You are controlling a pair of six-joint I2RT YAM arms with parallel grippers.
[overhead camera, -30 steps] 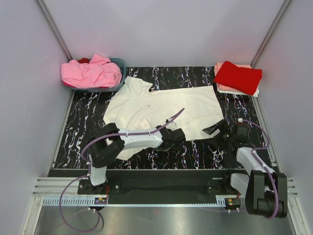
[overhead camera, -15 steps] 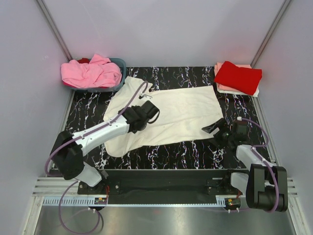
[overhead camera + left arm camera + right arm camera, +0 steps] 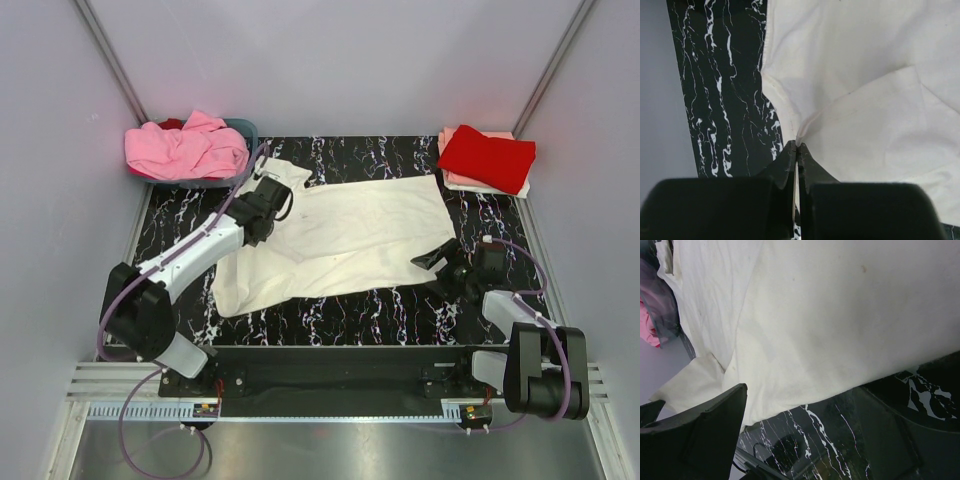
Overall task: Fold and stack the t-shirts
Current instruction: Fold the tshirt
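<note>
A cream t-shirt [image 3: 340,235] lies spread across the black marbled table, partly folded over along its near edge. My left gripper [image 3: 268,195] is over the shirt's far left part and is shut on a pinch of its cloth [image 3: 805,131]. My right gripper [image 3: 440,262] is open and empty, just off the shirt's near right corner; the shirt's edge [image 3: 840,340] lies in front of its jaws. A stack of folded shirts, red [image 3: 487,157] on top of pale ones, sits at the far right corner.
A grey-blue basket [image 3: 244,130] with crumpled pink shirts [image 3: 185,150] stands at the far left corner. Grey walls close in the table on three sides. Bare marbled table [image 3: 400,310] runs along the near edge.
My left gripper has swept from the shirt's near middle edge up and left to its far left part, carrying cloth with it. The shirt's near edge has shifted. The right gripper has barely moved.
</note>
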